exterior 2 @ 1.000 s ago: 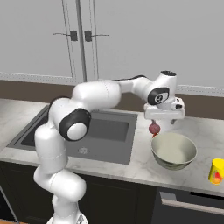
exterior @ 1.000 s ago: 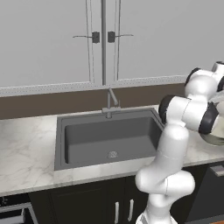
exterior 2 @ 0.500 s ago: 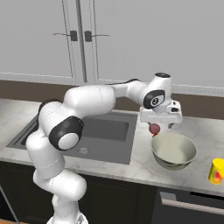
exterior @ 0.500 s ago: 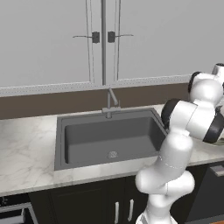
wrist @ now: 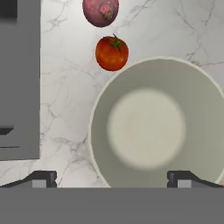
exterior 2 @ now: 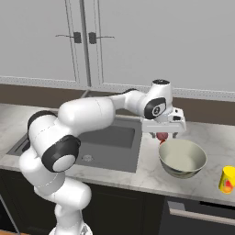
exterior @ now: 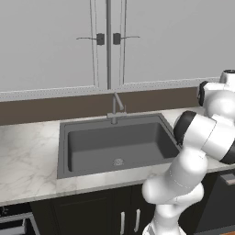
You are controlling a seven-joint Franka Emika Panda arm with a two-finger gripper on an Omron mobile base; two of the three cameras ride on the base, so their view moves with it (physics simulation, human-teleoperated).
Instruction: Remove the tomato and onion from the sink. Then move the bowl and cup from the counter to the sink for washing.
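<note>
I am hovering the gripper [exterior 2: 163, 134], fingers spread wide and holding nothing, over the bowl [wrist: 157, 124] near the counter's [wrist: 65, 87] front edge; tomato [wrist: 112, 53] and onion [wrist: 100, 11] sitting beside it.

Pale grey upper cabinet doors [exterior: 55, 46] hang across the wall, with two small dark handles [exterior: 106, 39] side by side where the middle doors meet. A brown backsplash strip [exterior: 50, 110] runs beneath them. Dark lower cabinets [exterior: 92, 213] with pale bar handles [exterior: 130, 221] stand below.
</note>
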